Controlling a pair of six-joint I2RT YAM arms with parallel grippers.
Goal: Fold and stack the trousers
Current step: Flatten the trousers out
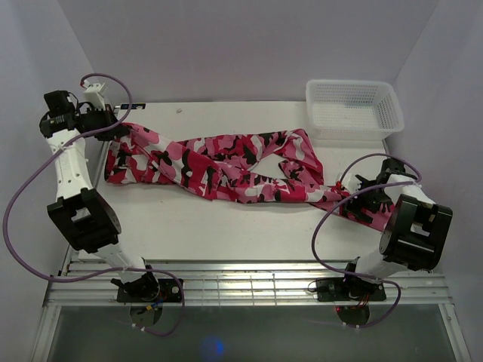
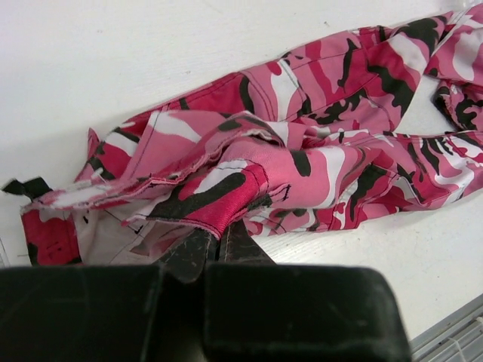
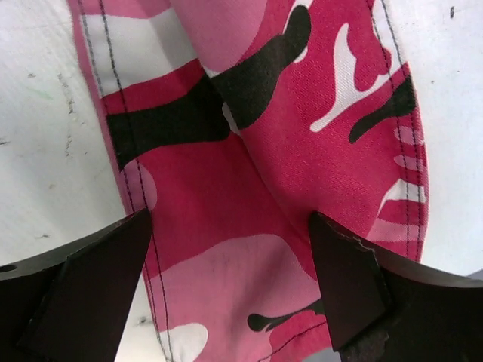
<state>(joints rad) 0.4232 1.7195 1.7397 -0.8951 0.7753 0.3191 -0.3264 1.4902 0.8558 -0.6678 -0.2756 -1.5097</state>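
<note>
The pink, white and black camouflage trousers (image 1: 226,162) lie spread across the white table, waistband at the left, legs running right. My left gripper (image 1: 113,130) is shut on the waistband edge at the far left; the left wrist view shows the closed fingers (image 2: 189,253) pinching the red waistband fabric (image 2: 226,200). My right gripper (image 1: 361,197) is open right over the leg end at the right. The right wrist view shows its fingers (image 3: 343,283) spread either side of the trouser leg (image 3: 249,188).
A white mesh basket (image 1: 353,109) stands at the back right corner. The table's near edge with metal rails (image 1: 241,283) lies in front of the arms. Purple cables (image 1: 30,196) loop beside both arms.
</note>
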